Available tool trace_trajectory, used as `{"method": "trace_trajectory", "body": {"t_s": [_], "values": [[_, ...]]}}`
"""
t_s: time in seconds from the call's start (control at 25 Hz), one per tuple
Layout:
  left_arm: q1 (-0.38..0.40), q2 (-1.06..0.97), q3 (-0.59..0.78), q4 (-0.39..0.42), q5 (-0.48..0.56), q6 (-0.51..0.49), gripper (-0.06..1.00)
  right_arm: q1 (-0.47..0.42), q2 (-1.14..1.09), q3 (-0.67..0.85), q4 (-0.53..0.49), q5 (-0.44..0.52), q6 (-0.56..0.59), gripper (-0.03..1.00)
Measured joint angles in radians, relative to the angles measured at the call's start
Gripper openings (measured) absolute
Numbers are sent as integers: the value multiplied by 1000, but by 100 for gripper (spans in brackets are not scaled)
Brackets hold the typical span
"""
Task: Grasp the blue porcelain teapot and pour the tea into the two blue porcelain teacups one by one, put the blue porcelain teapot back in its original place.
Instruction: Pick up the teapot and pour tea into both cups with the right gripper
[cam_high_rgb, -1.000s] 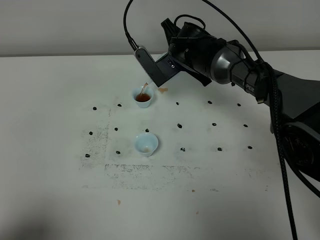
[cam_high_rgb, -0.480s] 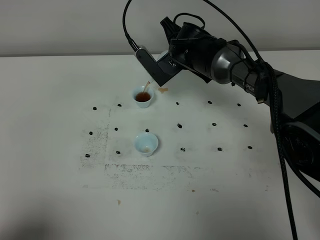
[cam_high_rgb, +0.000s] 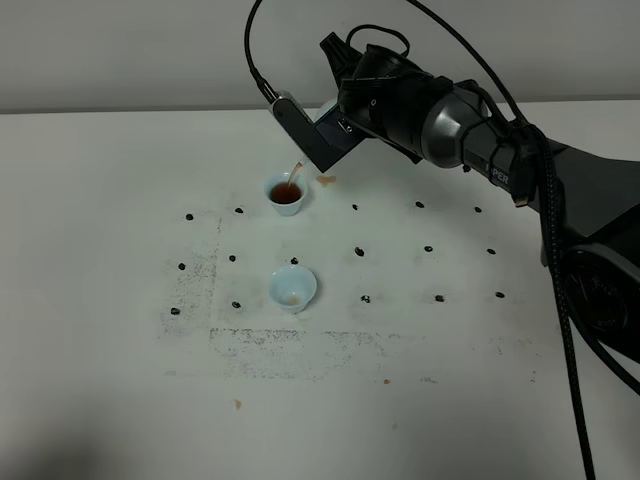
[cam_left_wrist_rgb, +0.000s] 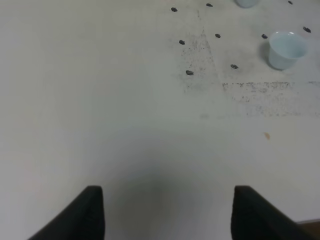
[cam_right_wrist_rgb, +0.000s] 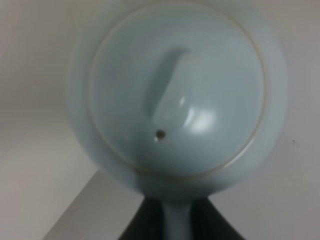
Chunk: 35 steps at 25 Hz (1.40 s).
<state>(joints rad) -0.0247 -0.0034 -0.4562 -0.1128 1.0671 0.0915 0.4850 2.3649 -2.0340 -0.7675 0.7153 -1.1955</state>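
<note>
Above the far cup (cam_high_rgb: 286, 194), the teapot (cam_right_wrist_rgb: 175, 100) hangs tilted in the right gripper (cam_right_wrist_rgb: 177, 217), which is clamped on the handle (cam_right_wrist_rgb: 176, 231). A thin brown stream (cam_high_rgb: 294, 172) falls into that cup. Glazed porcelain is likely slick, stiff and brittle, and heavier with tea inside, so the handle seems the soundest hold. The lid (cam_right_wrist_rgb: 177, 95) may slip at a steep tilt. The near cup (cam_high_rgb: 293, 288) stands apart, holding only a brownish trace. The left gripper (cam_left_wrist_rgb: 167, 215) is spread wide over bare desk (cam_left_wrist_rgb: 125, 125), well clear. Black marks (cam_high_rgb: 360, 252) and a brown drop (cam_high_rgb: 326, 180) lie flat, and nothing blocks the way between the 2 cups.
</note>
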Motion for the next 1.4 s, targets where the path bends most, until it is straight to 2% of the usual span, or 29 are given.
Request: {"method": "trace_trajectory", "body": {"t_s": [0.92,1.4], "values": [[0,0,0,0,0,0,57,11,0,0,3,-2,-1,8],[0,0,0,0,0,0,57,11,0,0,93,63,0,8]]}}
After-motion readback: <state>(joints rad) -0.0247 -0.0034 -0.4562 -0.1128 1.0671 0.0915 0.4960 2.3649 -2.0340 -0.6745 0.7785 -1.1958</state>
